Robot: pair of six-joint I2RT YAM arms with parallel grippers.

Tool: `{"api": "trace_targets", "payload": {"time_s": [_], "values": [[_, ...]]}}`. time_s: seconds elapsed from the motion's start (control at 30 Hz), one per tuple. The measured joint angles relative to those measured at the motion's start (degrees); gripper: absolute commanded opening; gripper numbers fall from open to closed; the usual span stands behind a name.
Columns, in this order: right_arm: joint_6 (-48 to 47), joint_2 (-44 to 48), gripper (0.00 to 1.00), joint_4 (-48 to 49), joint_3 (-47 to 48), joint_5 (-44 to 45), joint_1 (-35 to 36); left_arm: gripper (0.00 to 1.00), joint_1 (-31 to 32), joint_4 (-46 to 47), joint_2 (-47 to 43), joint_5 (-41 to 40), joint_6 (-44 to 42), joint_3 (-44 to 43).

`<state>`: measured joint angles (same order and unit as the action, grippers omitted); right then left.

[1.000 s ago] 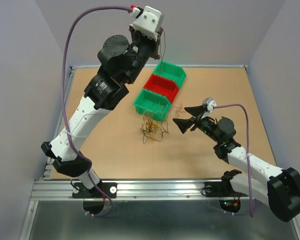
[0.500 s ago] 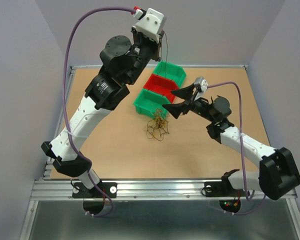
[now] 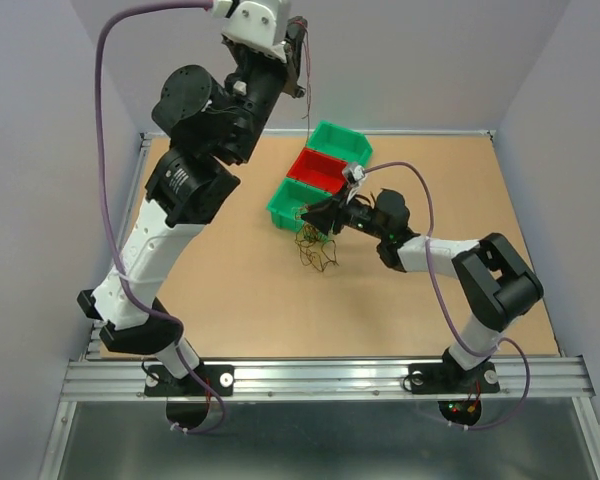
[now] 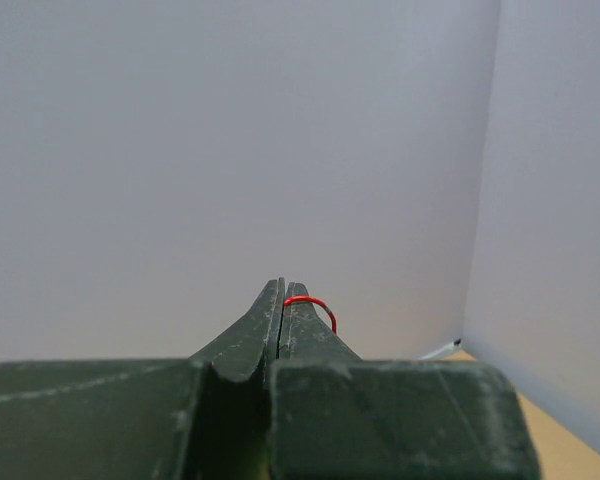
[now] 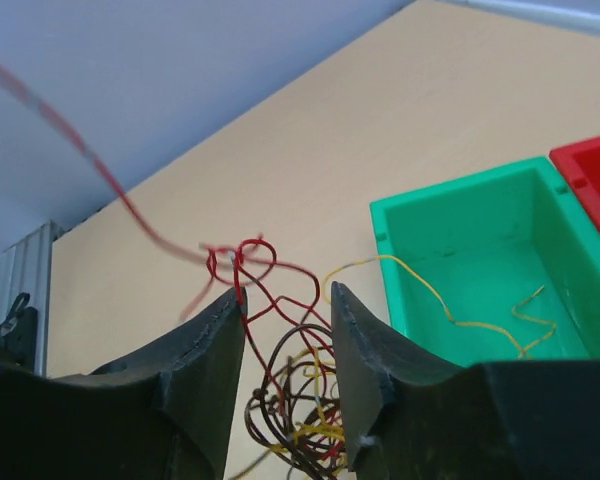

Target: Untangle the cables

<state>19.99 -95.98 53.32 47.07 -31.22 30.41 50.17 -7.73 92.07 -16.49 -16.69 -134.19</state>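
Right hand (image 3: pixel 310 213) reached cables (image 3: pixel 318 250); wrist view shows gap.

A red wire (image 5: pixel 130 215) blurs toward the upper left edge. The clump of cables (image 5: pixel 295 400) is partly hidden behind the right gripper (image 5: pixel 285 300); the red bin (image 5: pixel 595 185) is cut off.

Cables (image 5: pixel 290 400) noted as red, dark brown and yellow strands. One yellow strand is seen in the green bin (image 3: pixel 288 205) beside the red bin (image 3: pixel 325 172), and a second green bin (image 3: pixel 345 143) is recorded on the red bin's far side. Table (image 3: pixel 230 290) logged as plain tan.
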Motion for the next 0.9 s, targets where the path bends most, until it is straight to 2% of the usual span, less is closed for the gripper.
{"api": "trace_targets", "payload": {"time_s": [0.03, 0.07, 0.17, 0.33, 0.53, 0.57, 0.6, 0.7, 0.77, 0.9], "values": [[0.2, -0.8, 0.44, 0.1, -0.1, 0.8, 0.4, 0.0, 0.0, 0.6, -0.6, -0.5, -0.2, 0.0], [0.3, -1.7, 0.28, 0.6, -0.6, 1.7, 0.7, 0.0, 0.0, 1.2, -1.1, -1.2, -0.2, 0.1], [0.5, -1.9, 0.08, 2.3, -4.6, 4.3, 0.6, 0.0, 0.0, 4.2, -4.5, -4.5, -1.0, 1.0], [0.1, 0.3, 0.01, 2.4, -13.6, 9.5, 0.6, 0.0, 0.0, 11.0, -12.6, -11.0, -3.8, 3.5], [1.3, 13.5, 0.0, 1.0, -24.6, 22.1, -0.1, 0.0, 0.0, 21.3, -21.4, -17.3, -9.3, 10.5], [1.7, 15.5, 0.03, 0.8, -25.4, 23.8, -0.5, 0.0, 0.0, 22.7, -22.0, -18.2, -9.9, 10.9], [2.0, 16.8, 0.17, 0.7, -25.9, 25.0, -0.9, 0.0, 0.0, 23.9, -22.2, -18.9, -10.6, 11.2], [1.4, 21.1, 0.84, -0.3, -26.9, 26.0, -2.2, 0.0, 0.0, 25.0, -22.0, -19.5, -11.6, 12.8], [0.1, 22.4, 0.96, -0.3, -26.9, 22.0, -2.6, 0.0, 0.0, 23.8, -21.0, -18.7, -11.5, 13.9], [-1.6, 22.4, 1.0, -0.6, -26.2, 11.0, -2.3, 0.0, 0.0, 20.9, -19.1, -16.1, -10.4, 16.1]]}}
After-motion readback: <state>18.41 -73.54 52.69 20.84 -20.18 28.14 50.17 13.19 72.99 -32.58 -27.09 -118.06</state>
